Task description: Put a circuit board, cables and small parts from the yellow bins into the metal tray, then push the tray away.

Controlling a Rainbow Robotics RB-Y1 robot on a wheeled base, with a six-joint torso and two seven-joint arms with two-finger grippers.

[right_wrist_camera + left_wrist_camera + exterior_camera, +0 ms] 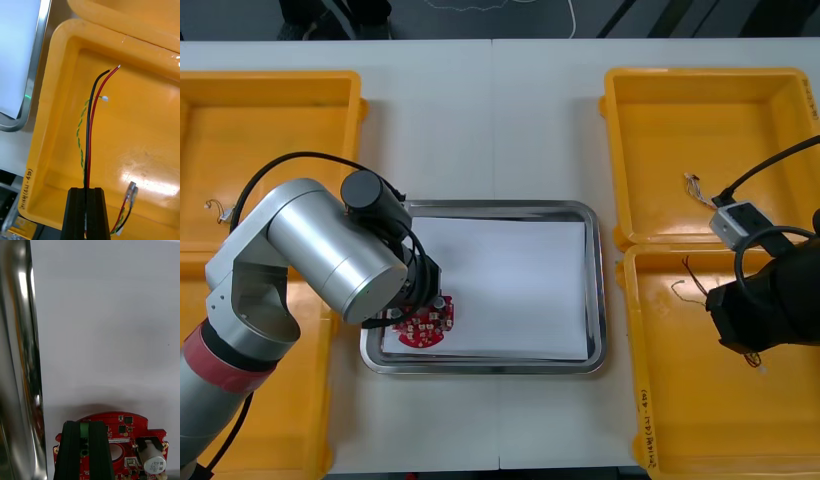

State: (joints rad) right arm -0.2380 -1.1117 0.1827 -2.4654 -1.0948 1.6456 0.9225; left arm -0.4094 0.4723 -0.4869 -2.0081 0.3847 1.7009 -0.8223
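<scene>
Handwriting on yellow bin (34, 165) rim, illegible

Bright, even overhead light. Glare blobs on the yellow bin (150, 183) beside the metal tray (18, 352), streaky reflections on its rim, soft shadow by the circuit board (123, 427) inside.

Left gripper (423, 300) sits low, left of centre, fingers nearly together; right gripper (86, 190), far right, seemingly clamped too.

Four yellow bins (740, 130) — one metal tray (598, 290) — one circuit board (427, 324)
</scene>
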